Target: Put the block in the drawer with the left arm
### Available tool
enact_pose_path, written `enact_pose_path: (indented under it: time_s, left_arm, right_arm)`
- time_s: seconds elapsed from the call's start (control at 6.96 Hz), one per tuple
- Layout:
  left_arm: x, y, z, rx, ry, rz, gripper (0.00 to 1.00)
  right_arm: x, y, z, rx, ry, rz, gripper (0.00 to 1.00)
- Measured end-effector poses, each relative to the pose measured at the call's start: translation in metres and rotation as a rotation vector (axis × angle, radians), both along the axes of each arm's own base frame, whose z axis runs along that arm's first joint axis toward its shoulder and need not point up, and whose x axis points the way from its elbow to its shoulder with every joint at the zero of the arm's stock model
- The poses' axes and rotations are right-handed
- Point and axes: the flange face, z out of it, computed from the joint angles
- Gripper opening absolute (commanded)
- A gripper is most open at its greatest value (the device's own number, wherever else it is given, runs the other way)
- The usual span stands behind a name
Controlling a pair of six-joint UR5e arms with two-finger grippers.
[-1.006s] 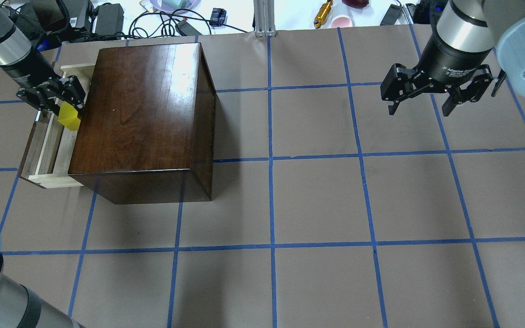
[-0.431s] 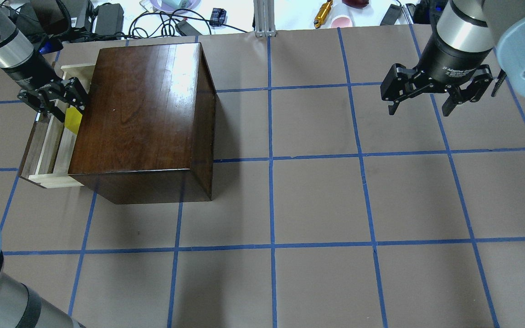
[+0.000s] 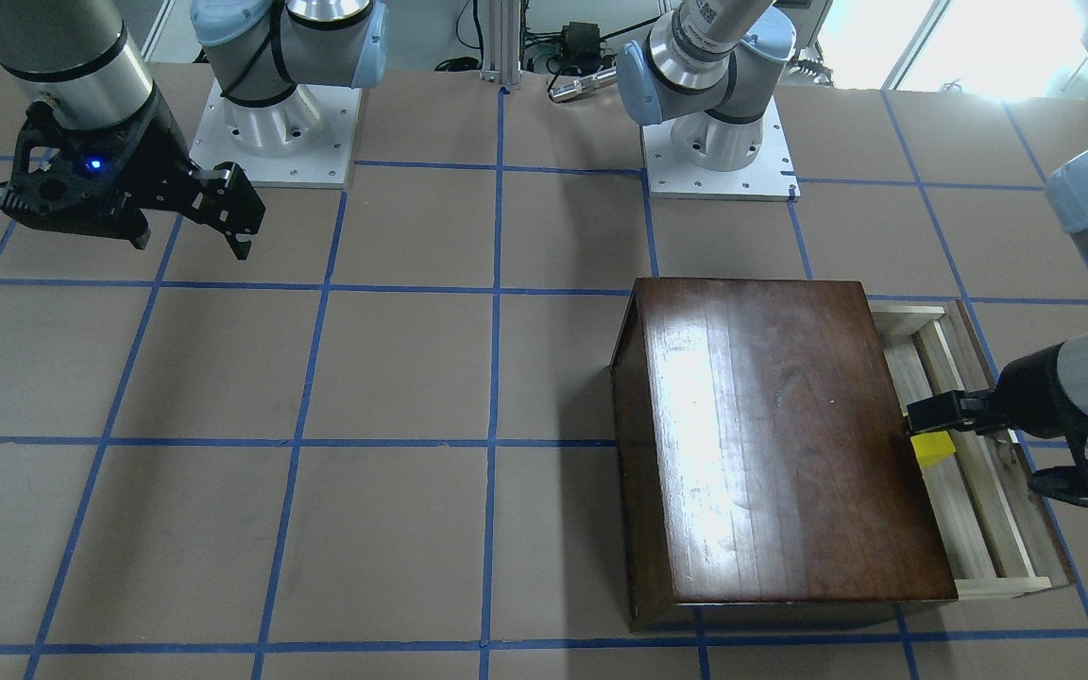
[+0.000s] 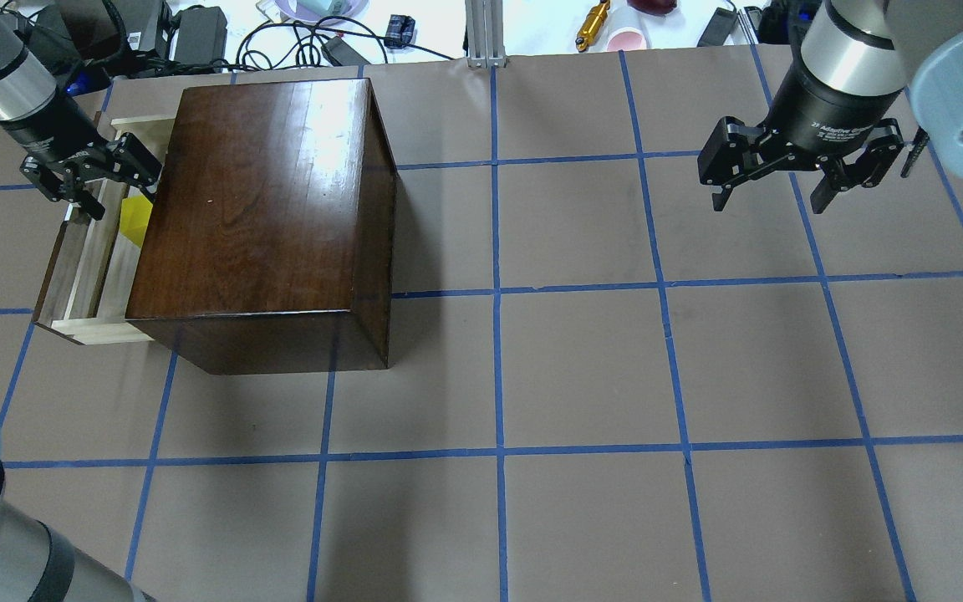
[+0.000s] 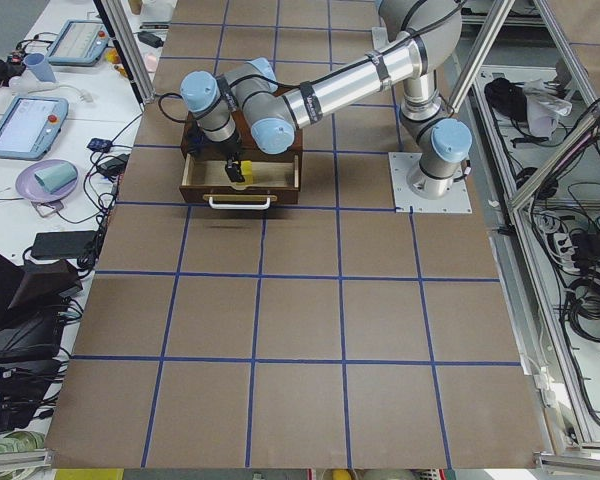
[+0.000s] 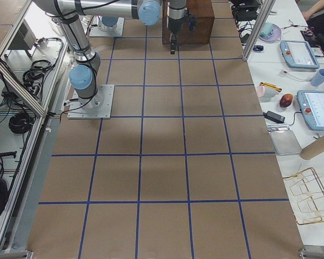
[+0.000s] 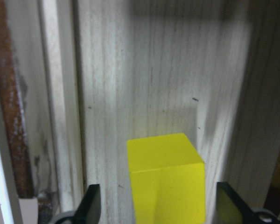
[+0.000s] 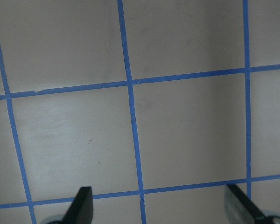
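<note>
The yellow block [image 7: 165, 177] lies on the pale floor of the open drawer [image 4: 89, 259], close to the dark-brown box [image 4: 264, 209]. It also shows in the overhead view [image 4: 135, 219] and the front view [image 3: 933, 450]. My left gripper [image 4: 101, 180] hangs just above the block, open, its fingers [image 7: 91, 205] standing clear on either side of it. In the front view the left gripper [image 3: 950, 420] reaches over the drawer [image 3: 978, 510] from the right. My right gripper [image 4: 770, 196] is open and empty, high over the far right of the table.
The box [image 3: 771, 434] hides the inner part of the drawer. Cables, a cup and small tools [image 4: 594, 25] lie beyond the table's far edge. The drawer's dark front panel [image 5: 240, 197] carries a white handle.
A few seconds ago my left gripper held the block above the drawer. It has opened, the block has dropped onto the drawer floor, and the gripper has drawn back slightly. The right arm has not moved.
</note>
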Motion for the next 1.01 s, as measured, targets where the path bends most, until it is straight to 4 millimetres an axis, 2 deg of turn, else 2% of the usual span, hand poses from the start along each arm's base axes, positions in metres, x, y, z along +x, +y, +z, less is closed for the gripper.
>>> enact_pose_path:
  time_s: [0.29,0.58,1.01]
  left_arm:
    - [-0.007,0.013,0.052,0.012,0.002,0.000,1.00]
    - [-0.021,0.038,0.105,-0.001,-0.010,0.008,1.00]
    - [-0.043,0.078,0.169,-0.069,-0.061,0.034,1.00]
  right_arm:
    - [0.000,0.000,0.000,0.000,0.000,0.000,1.00]
    - [0.000,0.000,0.000,0.000,0.000,0.000,1.00]
    - [0.000,0.000,0.000,0.000,0.000,0.000,1.00]
